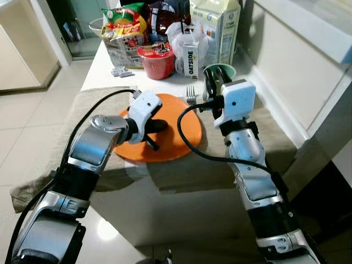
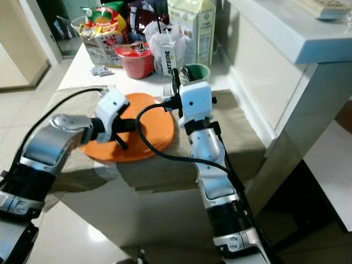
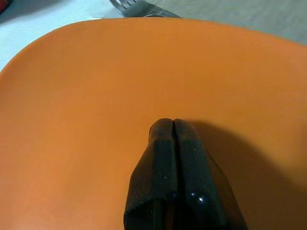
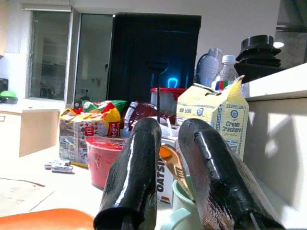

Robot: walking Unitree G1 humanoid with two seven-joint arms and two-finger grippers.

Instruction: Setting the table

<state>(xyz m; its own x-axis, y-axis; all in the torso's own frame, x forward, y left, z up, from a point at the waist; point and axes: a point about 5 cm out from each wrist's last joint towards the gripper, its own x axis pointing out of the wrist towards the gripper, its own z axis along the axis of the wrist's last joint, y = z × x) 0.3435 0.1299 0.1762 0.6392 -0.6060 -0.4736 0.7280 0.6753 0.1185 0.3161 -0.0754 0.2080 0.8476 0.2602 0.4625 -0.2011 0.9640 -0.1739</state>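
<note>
**Table setting: both grippers at the plate and cup**

On the table (image 1: 258,135), on a beige cloth (image 1: 82,104), sits the orange plate (image 1: 181,137), near the front edge.

Left gripper (image 1: 159,126) hovers low over the plate's middle, fingers pressed together with nothing between them (left wrist view confirms: the two black pads meet flush, orange surface all around). Fingertips look just above or touching the plate; can't tell which.

Fork (image 1: 190,92) lies just past the plate's far rim, tines pointing away from the robot.

Right gripper (image 1: 212,80) is at the green cup (image 1: 226,71), which stands beside the fork at the plate's far right. Fingers are slightly parted, pointing toward the clutter, and sit over the cup's near rim. An orange utensil (image 4: 173,165) shows in the gap between them, standing in the cup; can't tell if the fingers actually pinch it.

Behind the cup: Oatside carton (image 1: 190,58), red bowl (image 1: 155,60), cream cracker box (image 1: 217,27), snack bags (image 1: 124,30).
</note>
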